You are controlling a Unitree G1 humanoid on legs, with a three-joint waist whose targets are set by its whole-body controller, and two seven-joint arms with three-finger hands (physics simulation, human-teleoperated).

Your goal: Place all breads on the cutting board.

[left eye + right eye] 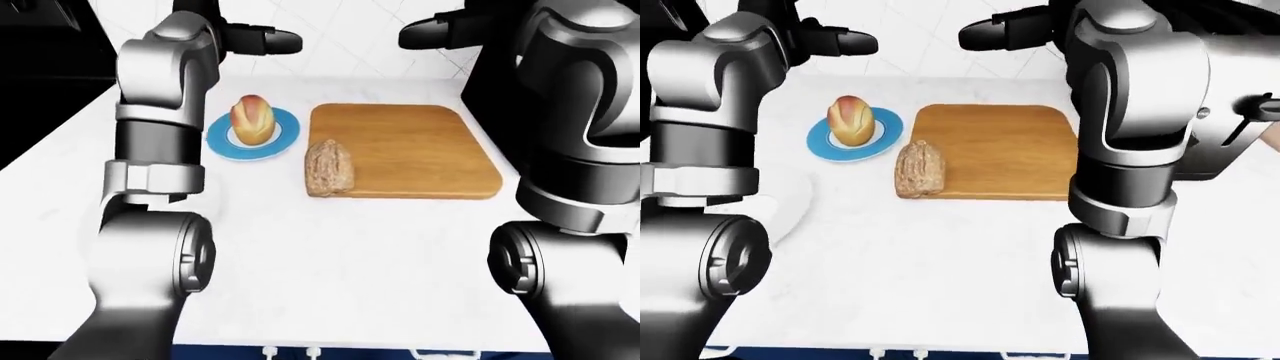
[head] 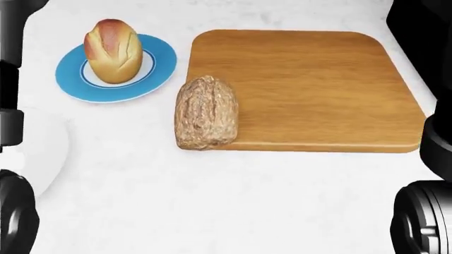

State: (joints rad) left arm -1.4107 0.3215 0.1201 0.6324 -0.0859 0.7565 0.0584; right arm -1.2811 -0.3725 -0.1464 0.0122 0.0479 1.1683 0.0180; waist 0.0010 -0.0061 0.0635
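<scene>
1. Roll (image 2: 113, 51): a pale golden bun with a reddish top, standing upright on the blue plate (image 2: 159, 74), toward the table's (image 2: 233, 201) far left, just left of the board (image 2: 311, 90). It is not yet on the board. We judge it light, soft under pressure and easily dented, with a smooth crust that is a little slippery. Take it low across its wider sides, with a gentle squeeze.

2. Loaf (image 2: 205, 112): brown and rough-crusted, lying over the board's near-left corner, partly on the wood and partly overhanging onto the table. We judge it firmer and heavier than the roll, with a crust that grips well. Take it across its short width at the middle.

3. Left hand (image 1: 262, 39): raised above the table's far edge, dark fingers pointing right. It holds nothing; we cannot tell how far the fingers are spread.

4. Right hand (image 1: 432, 34): raised opposite, fingers pointing left toward the other hand. It too is empty, finger spread unclear.

5. Both arms: elbows bent, forearms upright, well apart from both breads.
</scene>
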